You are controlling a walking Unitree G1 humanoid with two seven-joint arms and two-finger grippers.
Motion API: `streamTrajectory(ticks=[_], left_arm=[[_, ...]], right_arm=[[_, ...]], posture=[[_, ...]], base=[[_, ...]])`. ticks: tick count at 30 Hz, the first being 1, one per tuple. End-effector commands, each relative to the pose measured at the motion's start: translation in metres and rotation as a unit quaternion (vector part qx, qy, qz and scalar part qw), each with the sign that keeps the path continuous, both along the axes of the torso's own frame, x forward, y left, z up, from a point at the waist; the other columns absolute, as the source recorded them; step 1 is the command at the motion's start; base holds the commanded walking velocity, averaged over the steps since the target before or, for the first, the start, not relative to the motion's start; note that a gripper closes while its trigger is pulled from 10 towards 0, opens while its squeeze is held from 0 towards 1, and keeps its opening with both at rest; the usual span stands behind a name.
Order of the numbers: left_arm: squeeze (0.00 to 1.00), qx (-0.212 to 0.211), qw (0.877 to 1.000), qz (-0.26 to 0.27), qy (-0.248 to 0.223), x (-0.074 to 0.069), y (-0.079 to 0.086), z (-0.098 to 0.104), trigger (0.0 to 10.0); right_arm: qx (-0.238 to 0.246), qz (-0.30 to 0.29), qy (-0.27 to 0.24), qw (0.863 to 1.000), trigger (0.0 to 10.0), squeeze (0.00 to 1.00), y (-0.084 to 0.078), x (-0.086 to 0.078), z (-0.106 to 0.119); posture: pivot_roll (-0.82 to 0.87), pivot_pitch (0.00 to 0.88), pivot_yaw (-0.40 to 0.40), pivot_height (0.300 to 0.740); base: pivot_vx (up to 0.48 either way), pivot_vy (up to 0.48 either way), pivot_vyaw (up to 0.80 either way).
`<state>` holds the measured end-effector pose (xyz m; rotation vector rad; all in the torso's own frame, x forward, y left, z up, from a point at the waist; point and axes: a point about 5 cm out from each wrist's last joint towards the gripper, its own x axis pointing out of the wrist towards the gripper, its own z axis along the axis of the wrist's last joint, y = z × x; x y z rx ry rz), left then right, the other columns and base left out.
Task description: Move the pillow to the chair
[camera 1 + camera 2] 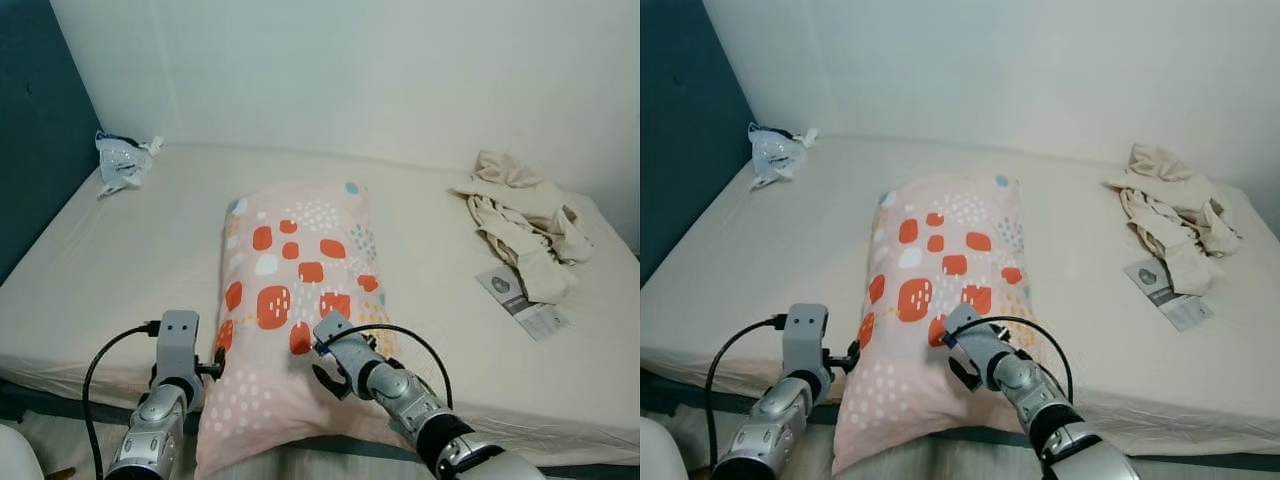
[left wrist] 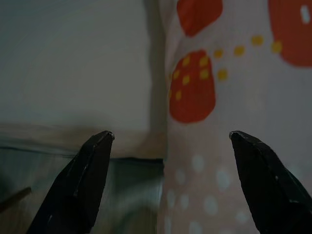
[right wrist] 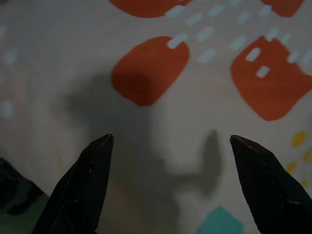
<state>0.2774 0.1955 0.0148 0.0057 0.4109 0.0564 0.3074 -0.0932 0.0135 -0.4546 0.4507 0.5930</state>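
Both grippers hover at the pillow's near end, fingers spread: the left gripper at its left edge, the right gripper over its top. The pillow lies lengthwise on the bed, its near end overhanging. Farther off lie crumpled clothes and a plastic bag.

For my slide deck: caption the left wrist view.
Open left gripper straddling the pillow's edge at the bed's side.
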Motion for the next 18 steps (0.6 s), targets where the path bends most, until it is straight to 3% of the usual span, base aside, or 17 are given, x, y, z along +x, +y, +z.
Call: streamTrajectory(ticks=[1, 7, 12, 18], left_arm=[[0.0, -0.005, 1.0, 0.005, 0.015, -0.007, 0.0, -0.007, 10.0], [0.0, -0.015, 1.0, 0.002, 0.018, -0.01, 0.003, -0.009, 10.0], [0.0, -0.016, 1.0, -0.004, 0.018, -0.011, 0.005, -0.009, 10.0], [0.0, -0.015, 1.0, -0.015, 0.018, -0.003, 0.003, -0.006, 10.0]], right_arm=[[0.016, -0.002, 0.002, 1.0, 10.0, 0.0, 0.001, -0.003, -0.001], [0.031, 0.024, -0.026, 0.999, 10.0, 0.0, 0.005, 0.004, 0.011], [-0.016, 0.045, -0.043, 0.998, 10.0, 0.0, -0.001, 0.005, 0.011], [0.026, 0.018, -0.058, 0.998, 10.0, 0.0, 0.001, 0.012, 0.022]], posture=[[0.01, 0.09, -0.055, 0.657], [0.01, 0.08, -0.05, 0.652], [0.0, 0.058, -0.048, 0.637], [0.0, 0.04, -0.022, 0.637]], base=[[0.0, 0.0, 0.0], [0.0, 0.0, 0.0], [0.0, 0.0, 0.0], [0.0, 0.0, 0.0]])
